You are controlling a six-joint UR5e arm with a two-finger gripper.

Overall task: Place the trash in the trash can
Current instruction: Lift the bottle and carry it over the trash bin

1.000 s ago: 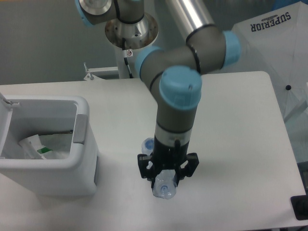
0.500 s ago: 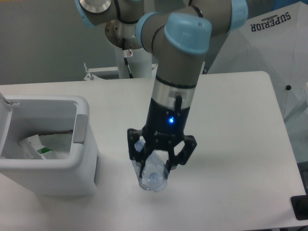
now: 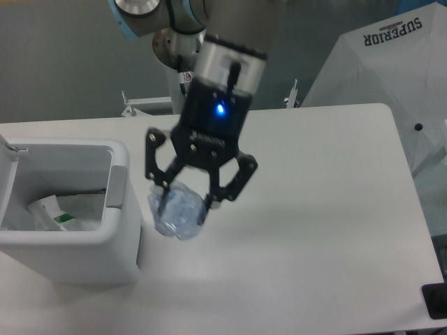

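Camera view: one fixed camera looks down on the white table (image 3: 335, 209) from the front.

Bottle: the crushed clear bottle (image 3: 177, 213) is clamped between the two fingers of the gripper (image 3: 183, 202) and hangs in the air above the table, just to the right of the trash can (image 3: 70, 244).

Long axis: the bottle's length points toward the camera and downward, so only its round clear bottom end shows well; the cap end is hidden behind the fingers.

Gripper state: the fingers are closed on the bottle, one on its left and one on its right; a blue light shines on the wrist above them.

Wrapper: the white wrapper with green print (image 3: 56, 214) lies inside the trash can, on the white liner.

Trash can: it stands at the left front of the table with its mouth open; the lid (image 3: 7, 153) is raised at its far left edge.

Change from before: half a second ago the bottle was lower and more to the right, but still well above the table; now it is higher and has come left, near the can's right wall. The wrapper lies as before.

Open room: bare table lies to the right of the gripper and in front of it. The can's right rim stands between the bottle and the can's opening.
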